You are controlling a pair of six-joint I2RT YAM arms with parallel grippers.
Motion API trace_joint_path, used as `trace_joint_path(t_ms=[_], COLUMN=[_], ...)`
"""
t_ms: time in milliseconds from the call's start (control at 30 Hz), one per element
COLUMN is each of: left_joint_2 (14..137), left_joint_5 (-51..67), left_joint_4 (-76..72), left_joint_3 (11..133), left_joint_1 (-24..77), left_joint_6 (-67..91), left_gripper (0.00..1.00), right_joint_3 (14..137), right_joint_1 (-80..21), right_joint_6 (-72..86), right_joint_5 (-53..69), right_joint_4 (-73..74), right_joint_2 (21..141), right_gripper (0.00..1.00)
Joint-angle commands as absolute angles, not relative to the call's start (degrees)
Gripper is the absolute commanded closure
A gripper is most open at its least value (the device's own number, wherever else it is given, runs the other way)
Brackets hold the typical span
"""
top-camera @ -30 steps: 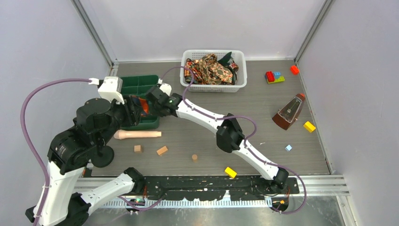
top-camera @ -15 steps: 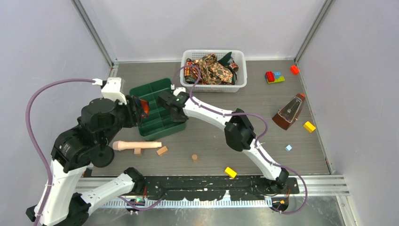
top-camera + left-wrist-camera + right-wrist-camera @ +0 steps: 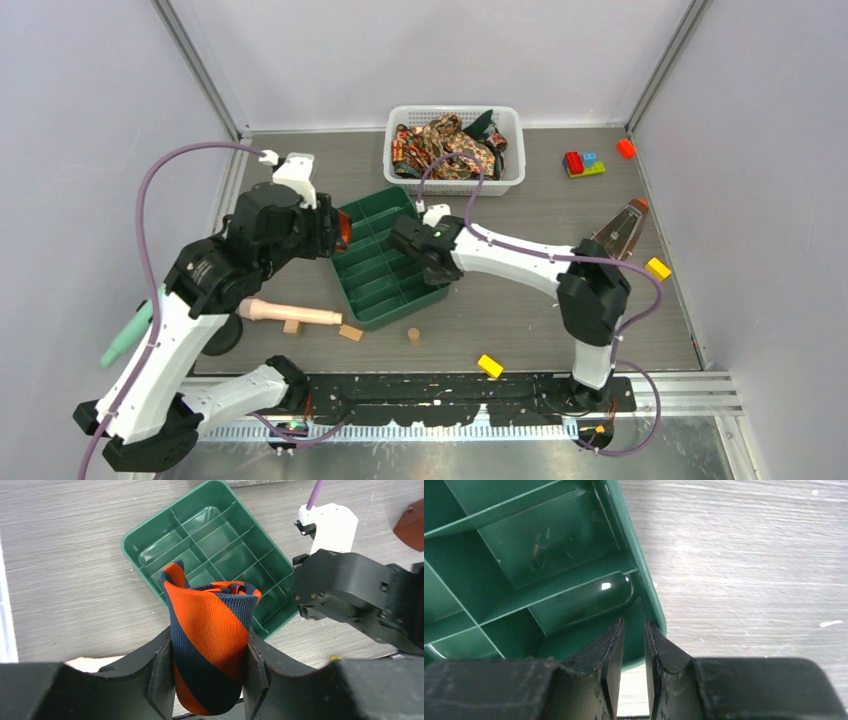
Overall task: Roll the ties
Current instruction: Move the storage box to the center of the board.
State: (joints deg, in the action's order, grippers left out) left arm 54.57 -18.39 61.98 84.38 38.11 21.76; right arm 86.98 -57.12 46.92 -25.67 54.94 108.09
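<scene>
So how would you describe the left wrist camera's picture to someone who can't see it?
A black pincer grips a rolled orange-and-navy striped tie, seen from just behind it. Below lies a green divided tray on a grey wood-grain table, with the other arm at the tray's right edge.

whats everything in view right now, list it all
rolled tie: 1, orange-navy striped, in left gripper
loose ties: several, paisley and dark, in basket
basket: 1, white, far middle
tray: 1, green, centre, compartments empty
metronome: 1, brown, right
toy bricks: several, red, blue, green, yellow, right and near edge
wooden pieces: 4, tan, near-left of tray
stick: 1, mint-green, far left
left gripper: black, shut on rolled tie
right gripper: black, slightly open at tray rim
</scene>
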Motion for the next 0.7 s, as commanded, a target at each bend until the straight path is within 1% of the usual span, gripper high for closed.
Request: trace_joint_path(t_ms=[0, 167, 300, 367, 500, 567, 600, 667], left_joint_2=[56.02, 57.68, 59.04, 59.40, 59.18, 58.95, 58.89, 58.84], left_joint_5=[-13.10, -9.85, -8.29, -7.89, -8.03, -8.36, -8.57, -9.05], left_joint_4=[55.75, 52.23, 50.54, 50.06, 49.80, 49.75, 49.85, 50.12], left_joint_3=[83.73, 81.37, 80.23, 79.84, 79.56, 79.50, 79.54, 79.63], left_joint_1=[37.87, 37.83, 37.83, 37.82, 37.81, 37.87, 37.86, 37.80], left_joint_6=[20.20, 19.69, 19.36, 19.25, 19.04, 18.67, 18.57, 18.55], left_gripper=[0.62, 0.63, 0.64, 0.64, 0.64, 0.64, 0.64, 0.64], right_joint_3=[82.65, 76.01, 72.66, 72.24, 73.27, 72.29, 70.72, 67.33], right_joint_1=[-56.52, -53.52, -48.25, -46.35, -45.67, -45.87, -46.14, -47.36], right_joint_6=[42.47, 38.03, 35.20, 34.52, 35.80, 38.55, 39.76, 44.40], right_joint_5=[-29.82, -30.92, -28.72, -27.81, -26.62, -21.71, -17.12, -10.40], right_joint_4=[55.95, 55.89, 52.73, 51.34, 50.08, 46.68, 44.87, 37.89], right_joint_2=[99.61, 95.48, 93.39, 92.93, 90.74, 87.83, 85.50, 82.27], right_gripper=[0.72, 0.72, 0.72, 0.72, 0.72, 0.72, 0.73, 0.74])
